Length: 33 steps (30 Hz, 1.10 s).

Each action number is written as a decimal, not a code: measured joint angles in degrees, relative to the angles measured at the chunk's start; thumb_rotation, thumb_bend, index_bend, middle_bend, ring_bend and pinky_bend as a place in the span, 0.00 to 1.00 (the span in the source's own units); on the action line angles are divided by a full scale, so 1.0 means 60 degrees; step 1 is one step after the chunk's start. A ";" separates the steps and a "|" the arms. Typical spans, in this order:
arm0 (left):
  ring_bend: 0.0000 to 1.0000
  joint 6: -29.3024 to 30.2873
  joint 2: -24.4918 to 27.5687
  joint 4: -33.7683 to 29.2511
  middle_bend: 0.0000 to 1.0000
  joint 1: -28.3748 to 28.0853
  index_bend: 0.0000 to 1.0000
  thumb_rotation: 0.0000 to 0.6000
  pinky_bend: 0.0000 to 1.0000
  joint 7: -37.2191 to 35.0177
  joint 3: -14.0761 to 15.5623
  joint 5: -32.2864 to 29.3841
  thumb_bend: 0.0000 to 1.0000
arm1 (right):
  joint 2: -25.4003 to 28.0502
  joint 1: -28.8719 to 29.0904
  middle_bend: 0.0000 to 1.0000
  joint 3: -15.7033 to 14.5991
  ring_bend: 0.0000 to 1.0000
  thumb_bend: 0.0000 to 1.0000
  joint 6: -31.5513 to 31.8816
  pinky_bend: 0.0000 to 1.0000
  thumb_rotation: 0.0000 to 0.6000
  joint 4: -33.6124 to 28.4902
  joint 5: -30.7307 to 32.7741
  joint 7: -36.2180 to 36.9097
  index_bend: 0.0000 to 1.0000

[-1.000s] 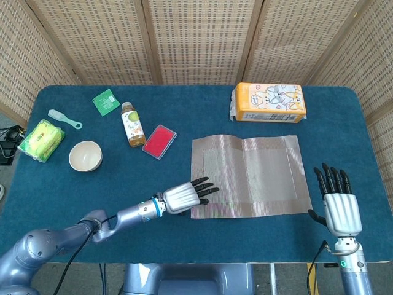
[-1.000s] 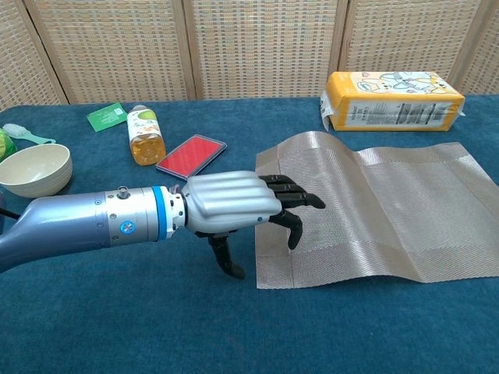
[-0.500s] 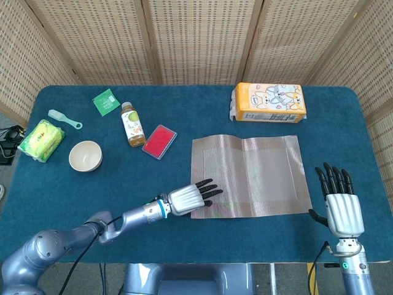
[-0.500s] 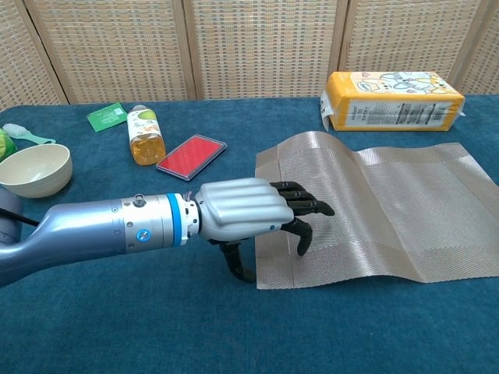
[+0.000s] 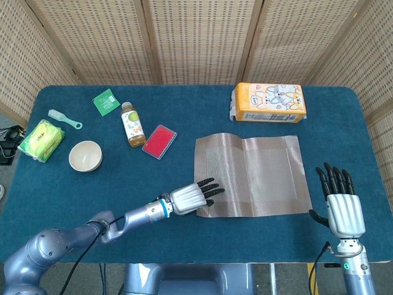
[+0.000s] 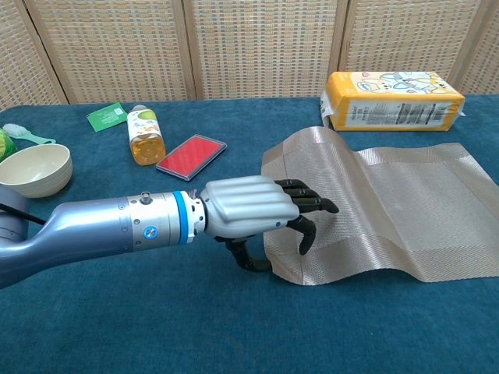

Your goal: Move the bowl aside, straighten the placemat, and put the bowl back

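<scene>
**Left hand gripping the placemat's near corner, bowl waiting at the far left**

You are holding your left hand [image 6: 249, 214] at the near left corner of the placemat [image 5: 252, 175], with the fingers [image 6: 310, 204] lying on top of the weave and the thumb curling under the edge, so the hand is pinching that corner. The mat is rippling rather than lying flat: in the chest view a ridge is rising along its left side and the near edge is lifting off the tabletop [image 5: 184, 117]. Its right edge is sitting close to your right hand [image 5: 342, 209], which is hovering level with its fingers spread and nothing in it, near the front right corner of the tabletop.

The bowl [image 5: 85, 155] is resting upright at the left side, well apart from the mat, with open blue cloth lying between them. Behind that gap, a small bottle [image 5: 131, 124] and a red flat case [image 5: 159, 142] are lying side by side; the case is near the mat's far left corner. A yellow package [image 5: 269, 102] printed with cartoon animals is sitting just beyond the mat's far edge; its side lettering is too small to read. A green sachet [image 5: 106, 101], a pale scoop [image 5: 64, 118] and a yellow-green packet [image 5: 41, 139] are crowding the left rear edge.
</scene>
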 measured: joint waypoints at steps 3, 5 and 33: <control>0.00 -0.0030 -0.0014 -0.0017 0.00 -0.0018 0.39 1.00 0.00 0.0036 -0.0006 -0.0047 0.36 | 0.0017 -0.0014 0.00 0.0007 0.00 0.00 0.0013 0.00 1.00 -0.0022 -0.0038 0.0023 0.05; 0.00 -0.0039 -0.0026 -0.0024 0.00 -0.0021 0.40 1.00 0.00 0.0053 -0.0009 -0.0079 0.37 | 0.0028 -0.0023 0.00 0.0012 0.00 0.00 0.0018 0.00 1.00 -0.0032 -0.0056 0.0035 0.05; 0.00 0.0094 -0.0317 0.0142 0.00 0.0029 0.72 1.00 0.00 -0.0022 -0.0003 -0.0386 0.49 | 0.0232 -0.0144 0.00 0.0023 0.00 0.00 0.0063 0.00 1.00 -0.0207 -0.0385 0.0206 0.06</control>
